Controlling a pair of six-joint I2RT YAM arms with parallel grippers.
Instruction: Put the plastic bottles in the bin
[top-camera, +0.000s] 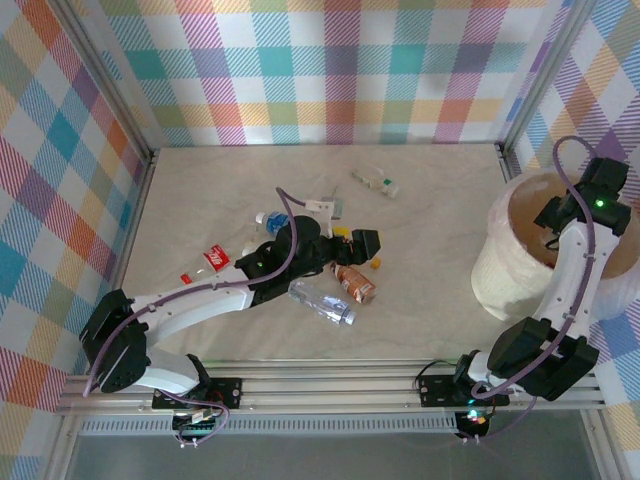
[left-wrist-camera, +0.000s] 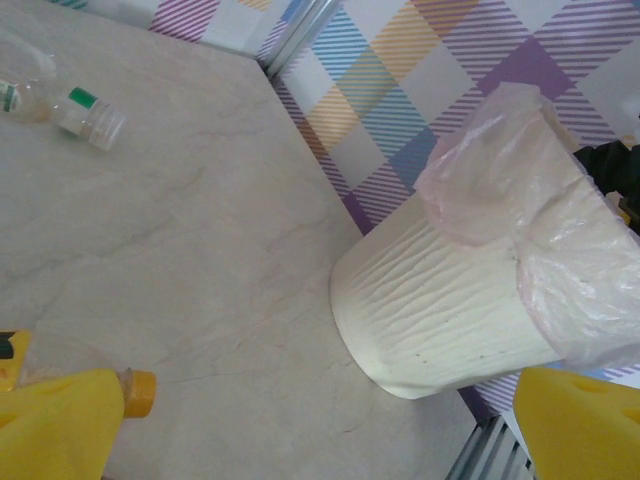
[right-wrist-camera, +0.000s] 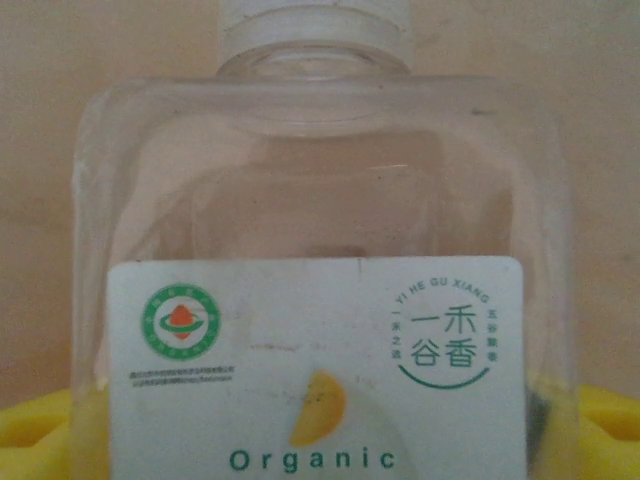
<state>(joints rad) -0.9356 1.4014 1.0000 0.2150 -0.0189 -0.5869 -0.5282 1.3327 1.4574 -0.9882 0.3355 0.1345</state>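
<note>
Several plastic bottles lie mid-table: a red-labelled one, a clear one, a copper-labelled one, a blue-labelled one and a green-labelled one farther back. My left gripper hovers over them, open, with nothing between its yellow fingers. An orange cap shows beside the left finger. The white bin stands at the right. My right gripper is over the bin's mouth, letting go of a clear square bottle with a white "Organic" label.
A thin plastic liner drapes over the bin's rim. A white flat object lies behind the left arm. Checked walls enclose the table on three sides, and a metal rail runs along the near edge.
</note>
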